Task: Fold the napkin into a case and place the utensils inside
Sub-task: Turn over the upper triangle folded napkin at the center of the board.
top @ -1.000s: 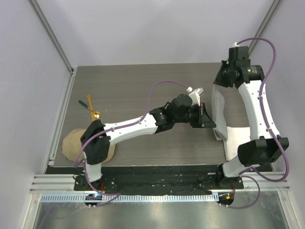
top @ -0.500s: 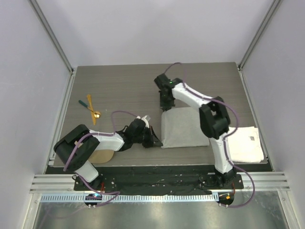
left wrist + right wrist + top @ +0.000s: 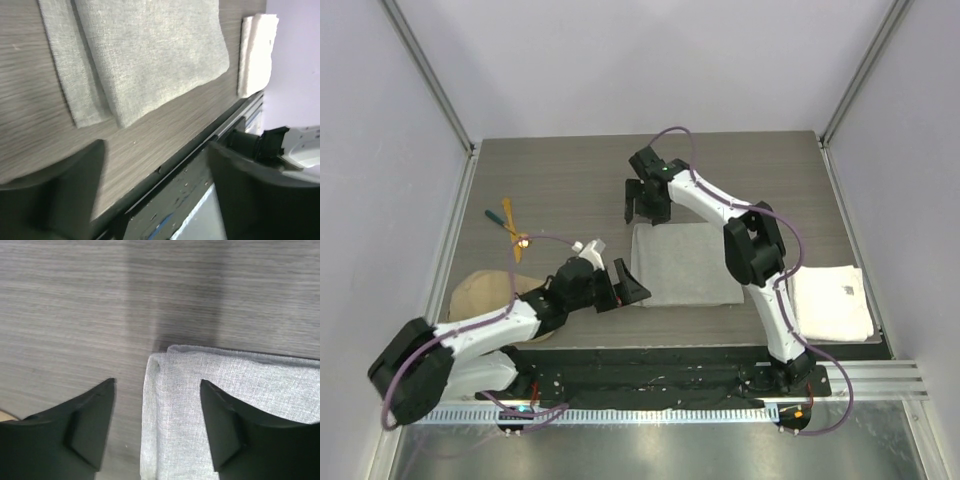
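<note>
Both arms have released the napkin, jaws now apart: the left tool lies low beside its near-left corner, and the right tool reaches to its far-left corner.

**Robot laboratory test cell.** A grey wood-grain worktop is enclosed on three sides by plain pale panels set in aluminium posts. Two white-and-black arms, the left arm and the right arm, are bolted to a metal rail along the worktop's near edge. Purple cables loop along them, and sheet metal lies below.
</note>
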You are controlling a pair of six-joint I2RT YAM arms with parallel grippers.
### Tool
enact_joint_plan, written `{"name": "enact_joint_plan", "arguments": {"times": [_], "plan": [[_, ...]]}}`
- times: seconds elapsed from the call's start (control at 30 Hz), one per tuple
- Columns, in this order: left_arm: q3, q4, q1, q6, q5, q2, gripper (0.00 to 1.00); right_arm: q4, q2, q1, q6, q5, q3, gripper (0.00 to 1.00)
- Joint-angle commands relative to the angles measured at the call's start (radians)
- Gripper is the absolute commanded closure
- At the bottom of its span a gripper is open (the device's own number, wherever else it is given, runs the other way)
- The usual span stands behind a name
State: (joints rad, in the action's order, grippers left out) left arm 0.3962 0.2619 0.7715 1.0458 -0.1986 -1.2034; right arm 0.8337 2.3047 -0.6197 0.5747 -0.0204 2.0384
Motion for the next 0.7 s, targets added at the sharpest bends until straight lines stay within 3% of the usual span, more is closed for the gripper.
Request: {"name": "enact_joint_plan", "arguments": {"times": [0.0,0.03,0.1,0.2,0.23,0.33,0.47,0.67], "plan": [[0.058,-0.344,-0.001,-0.088,0.198,0.224,0.00,-0.033,-0.192,0.031,-0.044,0.093,-0.099,0.23],[0.078,-0.449,0.000,-0.105,0.235,0.241,0.00,-0.034,-0.227,0.041,-0.050,0.093,-0.125,0.23],[0.139,-0.502,-0.011,-0.153,0.240,0.234,0.00,-0.038,-0.331,0.080,-0.078,0.093,-0.216,0.21],[0.229,-0.547,-0.012,-0.179,0.205,0.129,0.10,-0.051,-0.477,0.147,-0.101,0.089,-0.363,0.21],[0.252,-0.540,-0.012,-0.190,0.114,0.081,0.21,-0.056,-0.508,0.167,-0.096,0.088,-0.403,0.21],[0.355,-0.535,-0.011,-0.210,0.013,-0.095,0.37,-0.094,-0.661,0.250,-0.085,0.086,-0.584,0.21],[0.446,-0.573,-0.017,-0.221,-0.002,-0.249,0.42,-0.140,-0.807,0.343,-0.096,0.138,-0.847,0.26],[0.489,-0.576,-0.018,-0.224,-0.021,-0.346,0.48,-0.179,-0.964,0.362,-0.127,0.187,-1.049,0.37]]}}
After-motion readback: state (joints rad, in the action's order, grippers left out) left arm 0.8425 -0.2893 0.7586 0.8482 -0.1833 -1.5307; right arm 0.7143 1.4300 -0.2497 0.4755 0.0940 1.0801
